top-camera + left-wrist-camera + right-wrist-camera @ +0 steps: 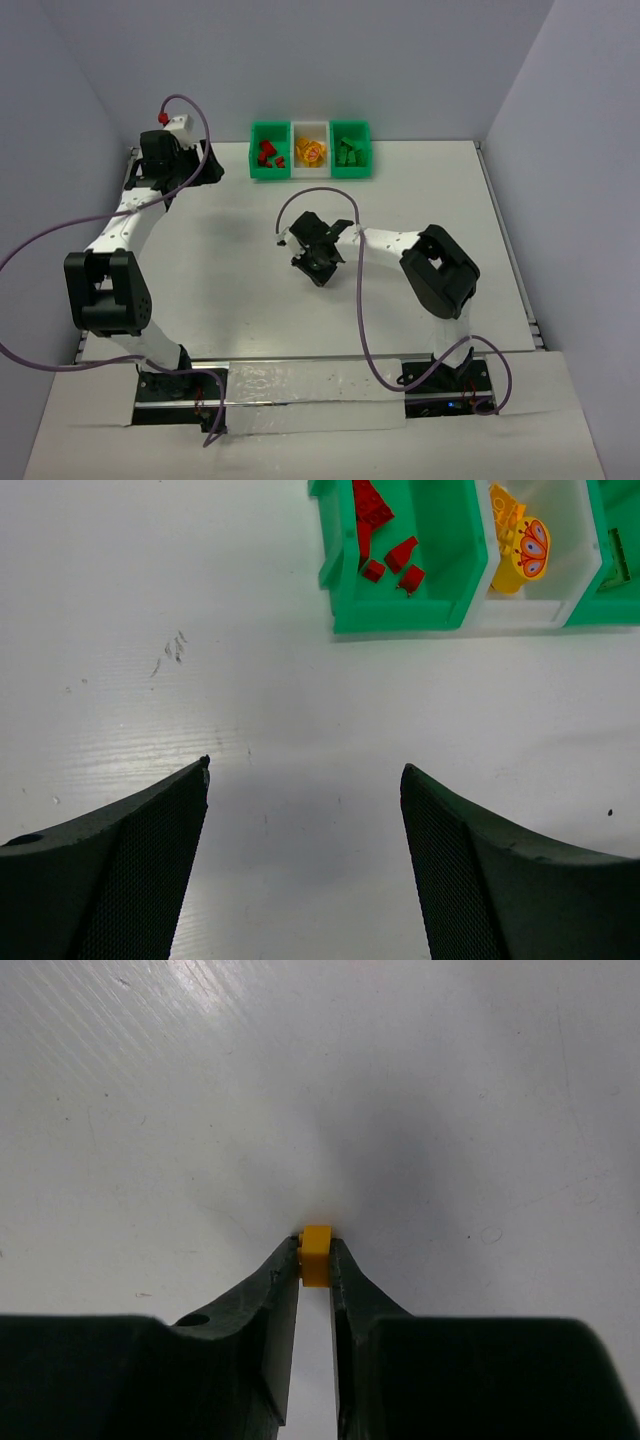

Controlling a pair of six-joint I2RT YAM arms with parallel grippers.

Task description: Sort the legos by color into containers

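While the right hand sits closed tight on a yellow lego at the surface, pickup looks done; next, lift and carry it to the white container well beyond the hand.

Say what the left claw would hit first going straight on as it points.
Most likely bare table: the open left claw tilts down at it. The green bin of red legos lies beyond and off to the right, probably missed, though depth is unclear.
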